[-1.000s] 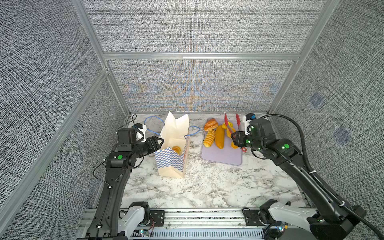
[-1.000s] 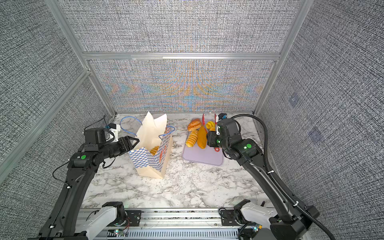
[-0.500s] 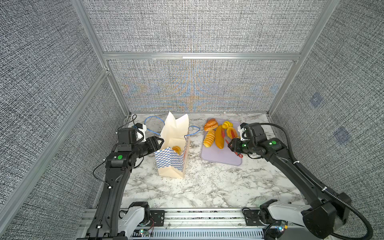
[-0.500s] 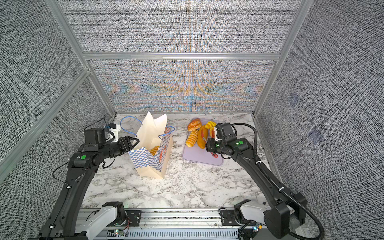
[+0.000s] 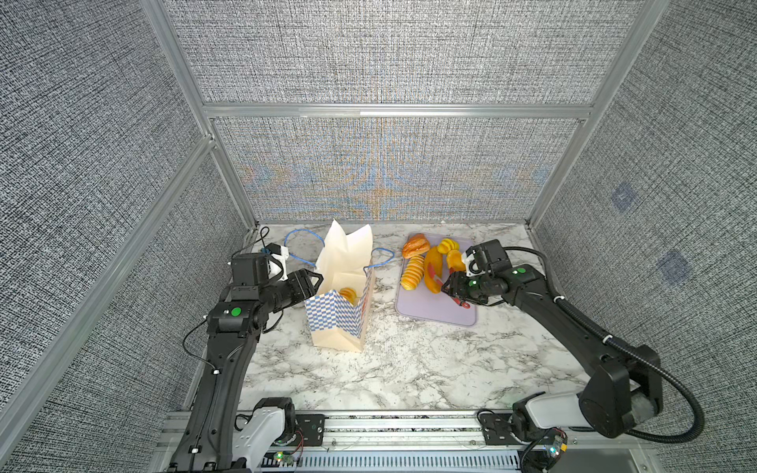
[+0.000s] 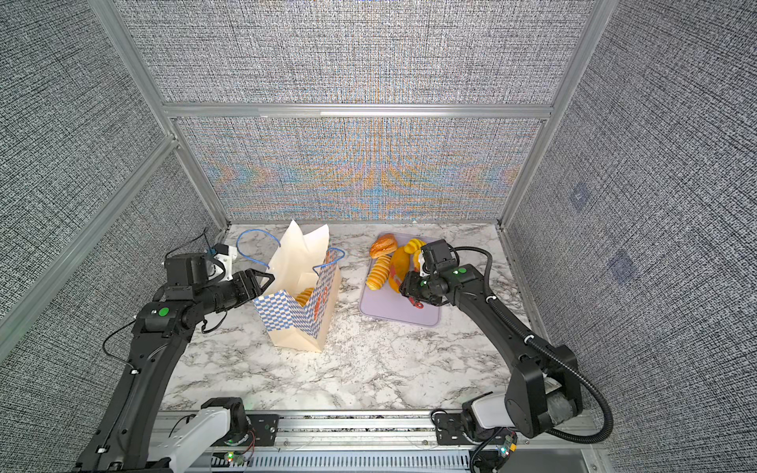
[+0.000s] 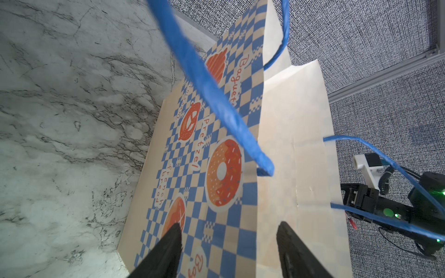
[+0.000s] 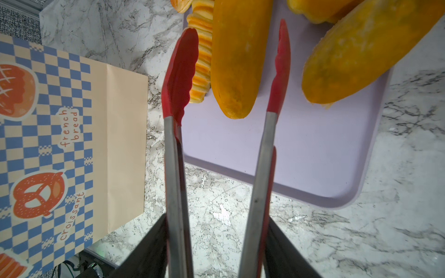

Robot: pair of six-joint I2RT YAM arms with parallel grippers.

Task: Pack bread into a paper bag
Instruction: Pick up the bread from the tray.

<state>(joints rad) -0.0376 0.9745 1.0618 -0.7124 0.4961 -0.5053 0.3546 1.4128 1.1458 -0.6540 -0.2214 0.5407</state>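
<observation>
The paper bag (image 5: 340, 315) (image 6: 295, 315) stands open on the table with one ridged piece of bread (image 5: 348, 294) inside. My left gripper (image 5: 313, 280) (image 7: 230, 225) is open, its fingers spread against the bag's checkered side (image 7: 216, 168). Several more loaves lie on the lilac tray (image 5: 434, 315) (image 8: 301, 156). My right gripper (image 5: 454, 286) (image 8: 218, 221) is shut on red-tipped metal tongs (image 8: 175, 168). The tongs' tips stand apart on either side of a smooth long loaf (image 8: 238, 60) (image 5: 433, 266), beside a ridged loaf (image 8: 202, 48) (image 5: 411, 273).
Blue cord handles (image 7: 204, 72) loop off the bag's top, one hanging in front of my left wrist camera. Grey fabric walls with metal frames (image 5: 229, 180) close in the marble table (image 5: 409, 368) on three sides. A rail (image 5: 368, 426) runs along the front edge.
My right arm has come down and swung the tongs from upright to low over the tray, tips now straddling the smooth loaf and slightly wider. The left arm and bag have not moved.
</observation>
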